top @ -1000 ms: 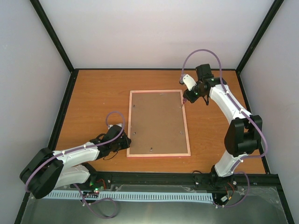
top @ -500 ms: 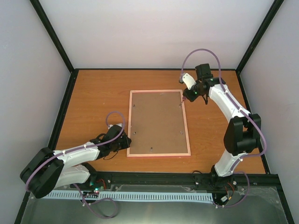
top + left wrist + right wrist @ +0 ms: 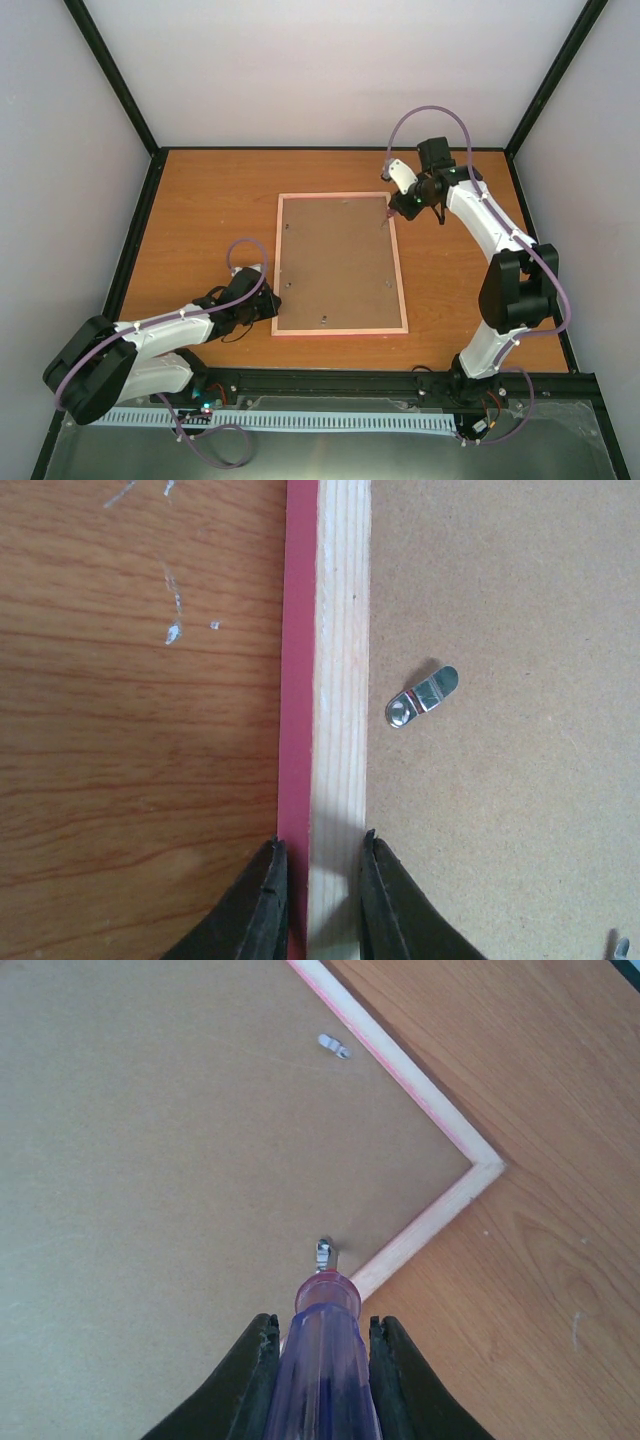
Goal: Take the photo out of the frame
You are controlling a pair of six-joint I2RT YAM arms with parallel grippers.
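tabletop (image 3: 200, 220) bears the frame (image 3: 340, 331) at its middle, brown board (image 3: 335, 260) up. left gripper (image 3: 320, 845) pinches its near-left rail, a grip only the wrist view shows. right gripper (image 3: 322, 1322) clamps a purple-handled screwdriver (image 3: 322, 1370) — tip at a metal clip (image 3: 324, 1253) near the far-right corner.

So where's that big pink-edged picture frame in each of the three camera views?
Top view: the pink-bordered rectangular picture frame lies back-up mid-table, between the two arms.
Left wrist: the frame's pale wood rail runs up the centre, between the left fingers.
Right wrist: the frame's corner sits right of centre, beyond the purple-handled screwdriver.
Shared landmark: the brown backing board with its small metal clips.
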